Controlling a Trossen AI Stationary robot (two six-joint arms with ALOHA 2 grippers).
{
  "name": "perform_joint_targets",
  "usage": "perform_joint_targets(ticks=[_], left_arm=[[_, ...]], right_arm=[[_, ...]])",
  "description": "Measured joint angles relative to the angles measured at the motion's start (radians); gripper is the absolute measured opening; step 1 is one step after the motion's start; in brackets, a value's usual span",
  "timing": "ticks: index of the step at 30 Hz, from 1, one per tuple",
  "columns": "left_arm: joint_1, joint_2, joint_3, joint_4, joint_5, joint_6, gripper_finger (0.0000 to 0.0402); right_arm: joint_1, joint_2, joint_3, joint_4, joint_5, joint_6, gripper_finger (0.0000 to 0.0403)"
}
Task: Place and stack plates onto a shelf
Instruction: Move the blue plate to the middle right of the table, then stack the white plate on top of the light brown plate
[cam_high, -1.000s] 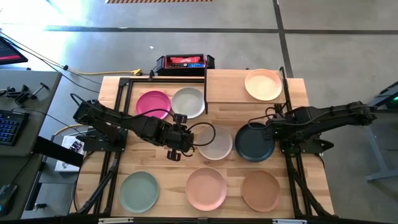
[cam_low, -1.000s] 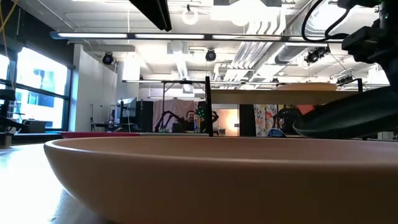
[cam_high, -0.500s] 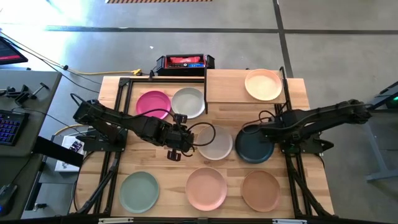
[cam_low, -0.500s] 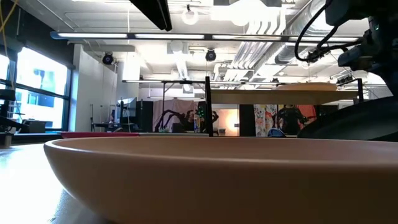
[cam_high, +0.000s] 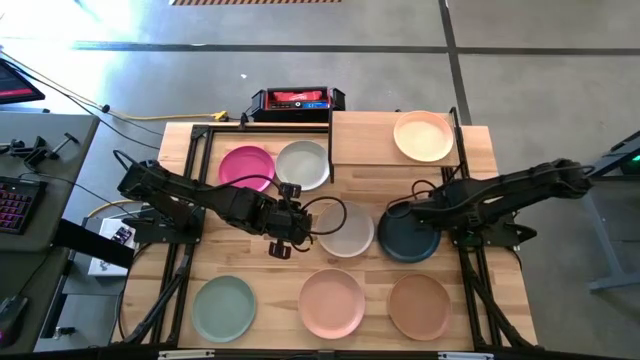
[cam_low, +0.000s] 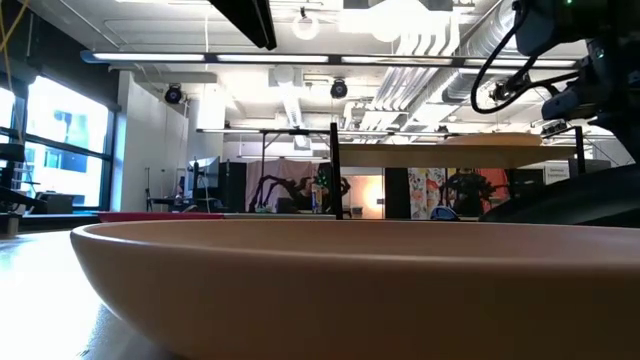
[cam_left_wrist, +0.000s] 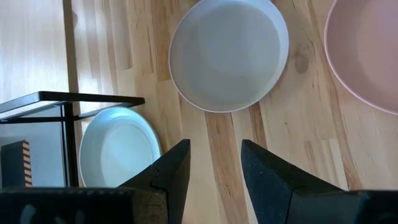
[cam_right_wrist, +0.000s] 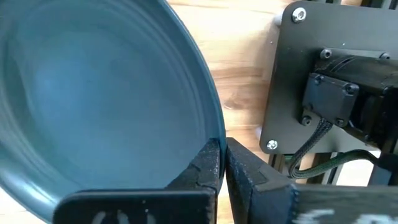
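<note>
My right gripper is shut on the dark teal plate, right of the table's middle. My left gripper hovers open above bare wood, just left of the beige plate, touching nothing. One peach plate lies on the shelf at the far right. The magenta plate and the light grey plate lie flat inside a black frame. Sage green, pink and brown plates lie along the near edge. My right gripper pinches the dark teal plate's rim on its right side, one finger inside the bowl and one outside. The fingers point almost straight down. The plate sits tilted, its held side raised; whether its opposite edge rests on the wood, I cannot tell.
A black frame stands over the far left of the table, with a dark box behind it. The pink plate fills the low view's foreground. Bare wood shows between the middle row and the near row.
My right gripper has moved slightly down and turned, staying shut on the dark teal plate. In the low view the plate's raised side stands lower than before.
</note>
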Motion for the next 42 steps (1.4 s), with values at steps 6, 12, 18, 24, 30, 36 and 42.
perform_joint_targets(ticks=[6, 12, 18, 24, 30, 36, 42], left_arm=[[0.000, 0.000, 0.000, 0.000, 0.000, 0.007, 0.0133], [0.000, 0.000, 0.000, 0.000, 0.000, 0.016, 0.0133], [0.021, 0.000, 0.000, 0.000, 0.027, -0.001, 0.0133], [0.057, 0.000, -0.051, 0.084, 0.086, 0.024, 0.0133], [0.080, 0.008, -0.116, 0.167, 0.151, 0.126, 0.0133], [0.094, 0.008, -0.197, 0.314, 0.162, 0.326, 0.0133], [0.118, 0.022, -0.273, 0.422, 0.234, 0.547, 0.0133]], right_arm=[[0.000, 0.030, 0.000, -0.001, -0.001, -0.005, 0.0035], [0.000, 0.041, 0.001, -0.002, -0.007, -0.014, 0.0067], [0.000, 0.033, 0.064, 0.006, -0.027, -0.070, 0.0067], [0.000, 0.033, 0.151, 0.127, -0.018, -0.151, 0.0067], [0.001, 0.033, 0.175, 0.356, 0.022, -0.290, 0.0067], [0.001, 0.033, 0.175, 0.470, 0.028, -0.489, 0.0067], [0.001, 0.033, 0.175, 0.466, 0.027, -0.532, 0.0067]])
